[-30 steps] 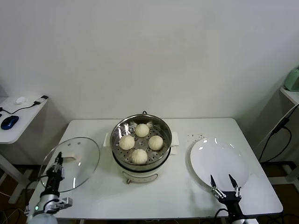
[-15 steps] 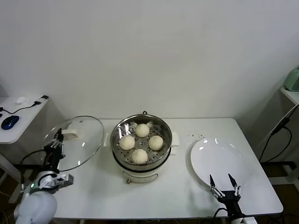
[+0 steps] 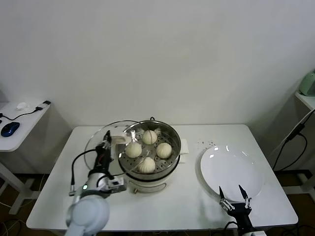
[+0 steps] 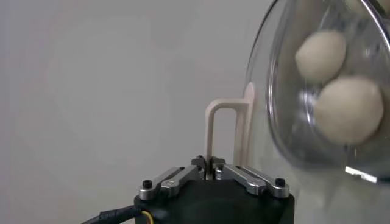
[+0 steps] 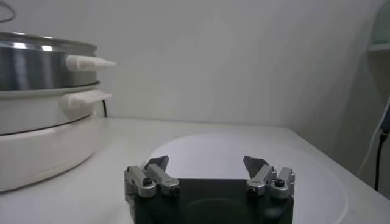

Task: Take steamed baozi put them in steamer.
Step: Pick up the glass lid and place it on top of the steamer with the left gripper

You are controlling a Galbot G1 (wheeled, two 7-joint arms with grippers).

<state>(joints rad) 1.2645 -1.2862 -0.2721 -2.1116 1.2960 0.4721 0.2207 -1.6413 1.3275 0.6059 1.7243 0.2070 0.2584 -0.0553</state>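
Observation:
The steamer [image 3: 173, 139] stands mid-table and holds four cream-white baozi: one at the back [image 3: 149, 137], one at the left [image 3: 133, 150], one at the right [image 3: 164, 150] and one at the front [image 3: 146, 164]. My left gripper [image 3: 105, 146] is shut on the white handle [image 4: 222, 131] of the glass lid [image 3: 96, 139]. It holds the lid raised and tilted, overlapping the steamer's left rim. In the left wrist view, two baozi [image 4: 347, 109] show through the lid's glass [image 4: 286, 134]. My right gripper [image 3: 231, 196] is open and empty at the white plate's front edge.
The flat white plate [image 3: 231, 169] lies to the right of the steamer and also shows in the right wrist view [image 5: 244, 152]. Dark crumbs [image 3: 209, 144] lie behind it. A side desk [image 3: 19, 123] with a blue mouse [image 3: 10, 129] stands at the far left.
My left arm has lifted the glass lid from the table's left side and carried it right, up to the steamer's left rim. The right gripper has barely moved.

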